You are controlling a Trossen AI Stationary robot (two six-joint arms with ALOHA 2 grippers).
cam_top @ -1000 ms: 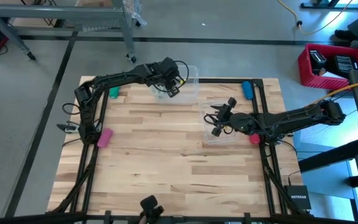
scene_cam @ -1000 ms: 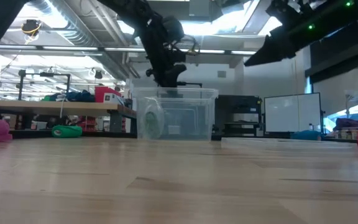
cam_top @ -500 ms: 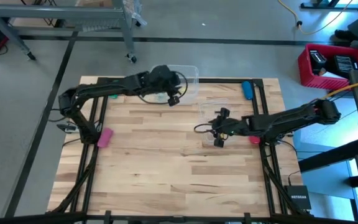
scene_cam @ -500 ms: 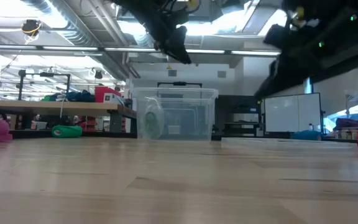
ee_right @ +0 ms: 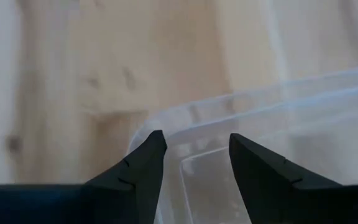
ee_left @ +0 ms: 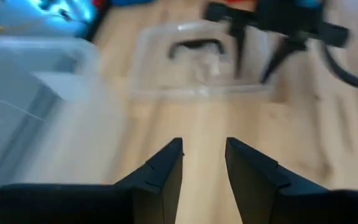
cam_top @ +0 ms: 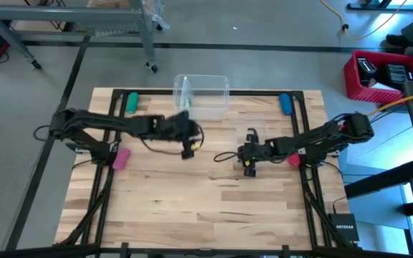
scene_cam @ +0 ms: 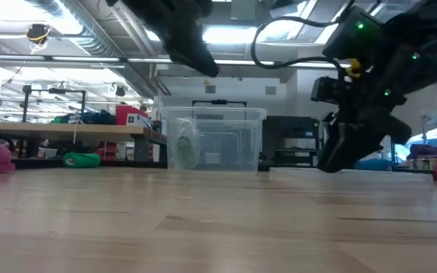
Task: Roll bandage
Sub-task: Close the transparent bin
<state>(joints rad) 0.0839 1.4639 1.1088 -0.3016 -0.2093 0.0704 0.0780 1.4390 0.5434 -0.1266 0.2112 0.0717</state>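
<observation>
The bandage shows in none of the views. My left gripper hangs open and empty above the table's middle, on the near side of a clear plastic box; in its wrist view the gap between its fingers holds nothing. My right gripper is open and tipped down, low over a flat clear lid that lies on the table right of centre. Its fingertips stand just over a rounded corner of that lid. My right gripper comes at the lid's corner slanting down from the table's right. In the low view the fingertips are at about the lid's height. Whether they touch the lid, I cannot tell.
The clear box stands at the far edge with a pale rounded thing inside. A green cylinder and a blue one lie at the far corners, a pink one left, a red one right. Bare wood fills the near half.
My left gripper has drawn back from above the clear box toward the table's near side, staying high and still open. My right gripper has come down toward the lid, tipped steeply downward, still open.
</observation>
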